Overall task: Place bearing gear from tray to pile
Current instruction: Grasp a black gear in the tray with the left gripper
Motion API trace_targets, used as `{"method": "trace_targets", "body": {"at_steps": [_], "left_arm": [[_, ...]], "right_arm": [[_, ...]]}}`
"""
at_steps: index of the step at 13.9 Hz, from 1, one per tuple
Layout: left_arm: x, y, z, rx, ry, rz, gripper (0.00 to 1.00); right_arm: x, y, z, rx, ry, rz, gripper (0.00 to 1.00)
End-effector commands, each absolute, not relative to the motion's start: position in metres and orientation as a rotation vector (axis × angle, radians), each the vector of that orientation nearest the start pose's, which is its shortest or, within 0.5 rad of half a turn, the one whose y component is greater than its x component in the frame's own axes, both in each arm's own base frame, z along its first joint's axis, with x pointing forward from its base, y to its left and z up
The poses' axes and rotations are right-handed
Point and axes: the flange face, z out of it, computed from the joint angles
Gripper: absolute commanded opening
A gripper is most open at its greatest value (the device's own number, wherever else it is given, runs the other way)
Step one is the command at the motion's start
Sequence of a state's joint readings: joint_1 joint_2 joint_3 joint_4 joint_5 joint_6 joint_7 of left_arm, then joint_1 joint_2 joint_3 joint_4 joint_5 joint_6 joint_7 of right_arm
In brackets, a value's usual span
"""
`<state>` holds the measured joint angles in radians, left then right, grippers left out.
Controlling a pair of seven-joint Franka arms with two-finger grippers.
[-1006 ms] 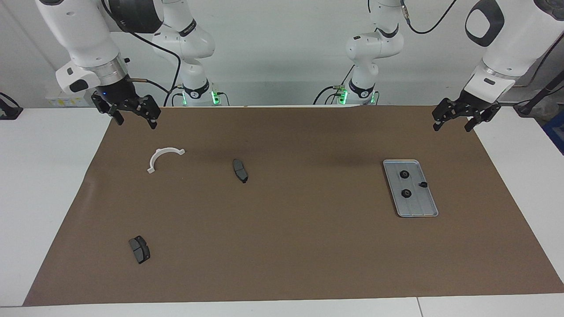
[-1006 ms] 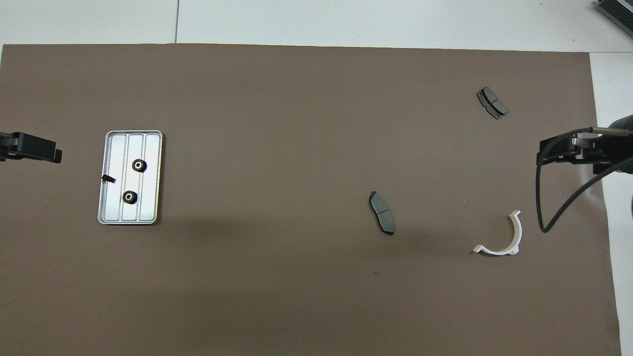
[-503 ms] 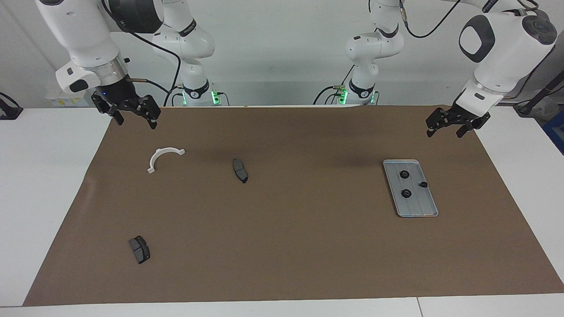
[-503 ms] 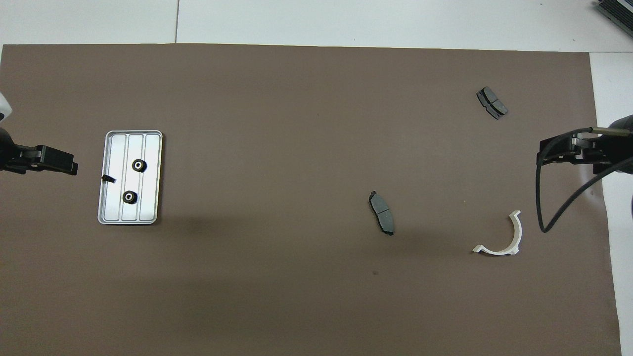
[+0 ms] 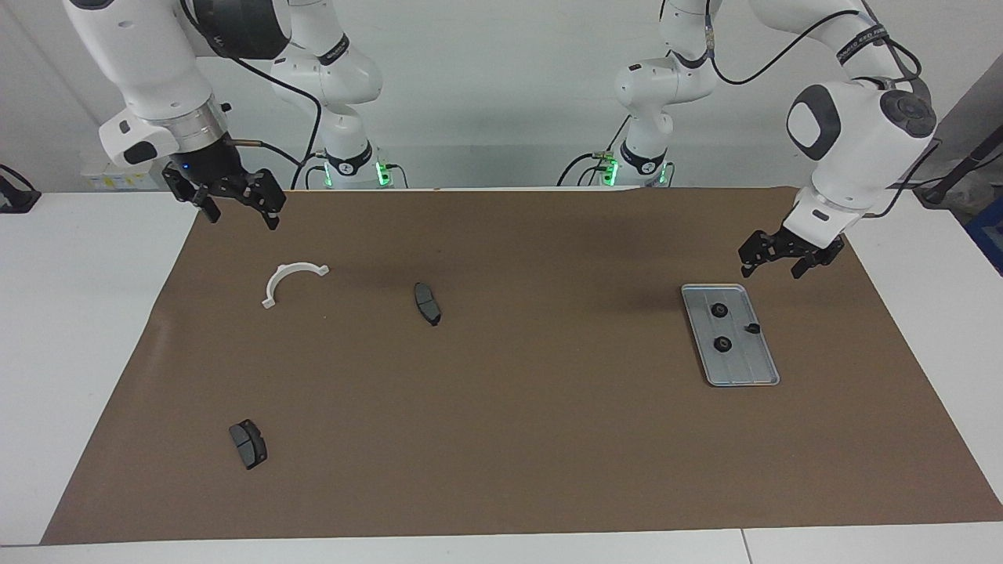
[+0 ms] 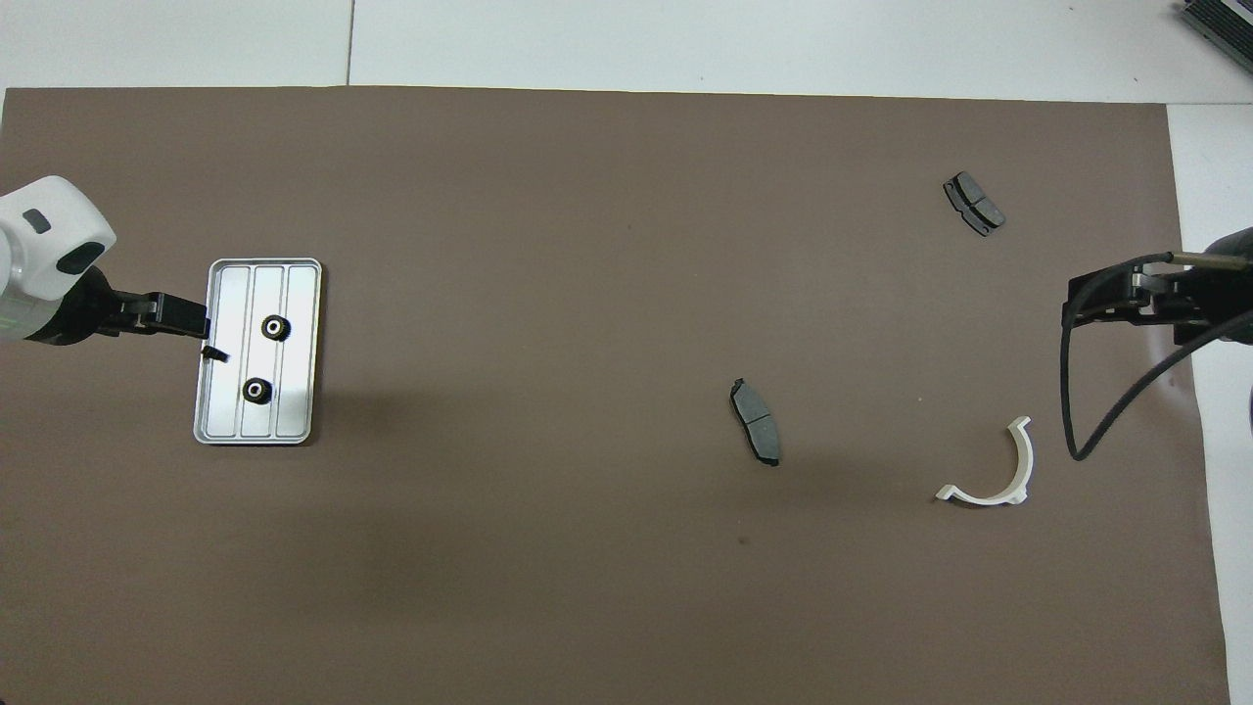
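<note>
The left tool (image 5: 780,262) hung with its two dark fingers spread wide and nothing between them, well above the edge of the tray (image 5: 756,368) at the left arm's end of the worktop (image 5: 501,501). It seemed placed there to drop onto one of the small parts inside; no contact was visible, and from the overhead view its tip only reached the tray's rim. The tray was a flat silver-grey metal rectangle with rounded corners, a raised lip and lengthwise ridges, a shape fit to keep small round parts from rolling off. Two bearing gears (image 5: 719,310) lay flat on it, black toothed rings with pale centres, one nearer the robots than the other, well apart from each other. A small black piece (image 5: 752,327) sat by the tray's edge toward the left arm's end; what it was I could not tell.

Everything rested on a matte brown mat (image 5: 548,439) that covered most of the white surface. Toward the right arm's end lay the pile, really a loose scatter: a white half-ring bracket (image 5: 291,280) with small tabs at its ends, a dark grey curved brake pad (image 5: 427,303) nearer the middle, and a second brake pad (image 5: 248,443) farthest from the robots. The right tool (image 5: 235,205), also open and empty, waited above the mat's edge near the bracket
</note>
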<state>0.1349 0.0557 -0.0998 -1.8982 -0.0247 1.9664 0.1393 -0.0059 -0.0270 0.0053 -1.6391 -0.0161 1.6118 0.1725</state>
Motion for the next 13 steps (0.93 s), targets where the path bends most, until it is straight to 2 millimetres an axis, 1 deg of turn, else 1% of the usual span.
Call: {"method": "trace_targets", "body": {"at_steps": [1,3,6,7,8,11,13], "left_arm": [[0.588,0.024,0.442,-3.159,0.150,-0.074,1.00],[0.600,0.018,0.412,-3.161,0.162,-0.102,1.00],[0.616,0.018,0.365,-3.167,0.168,-0.118,1.00],[0.618,0.013,0.352,-3.168,0.181,-0.123,1.00],[0.618,0.011,0.344,-3.167,0.183,-0.133,1.00],[0.615,0.009,0.327,-3.166,0.180,-0.167,1.00],[0.612,0.009,0.322,-3.167,0.187,-0.148,1.00]], "right_arm": [[0.542,-0.002,0.612,-3.143,0.234,0.001,1.00],[0.542,-0.002,0.612,-3.143,0.234,0.001,1.00],[0.542,-0.002,0.611,-3.143,0.234,0.004,1.00],[0.542,-0.002,0.612,-3.143,0.234,0.001,1.00],[0.542,-0.002,0.611,-3.143,0.234,0.004,1.00],[0.542,-0.002,0.612,-3.143,0.234,0.001,1.00],[0.542,-0.002,0.612,-3.143,0.234,0.001,1.00]]}}
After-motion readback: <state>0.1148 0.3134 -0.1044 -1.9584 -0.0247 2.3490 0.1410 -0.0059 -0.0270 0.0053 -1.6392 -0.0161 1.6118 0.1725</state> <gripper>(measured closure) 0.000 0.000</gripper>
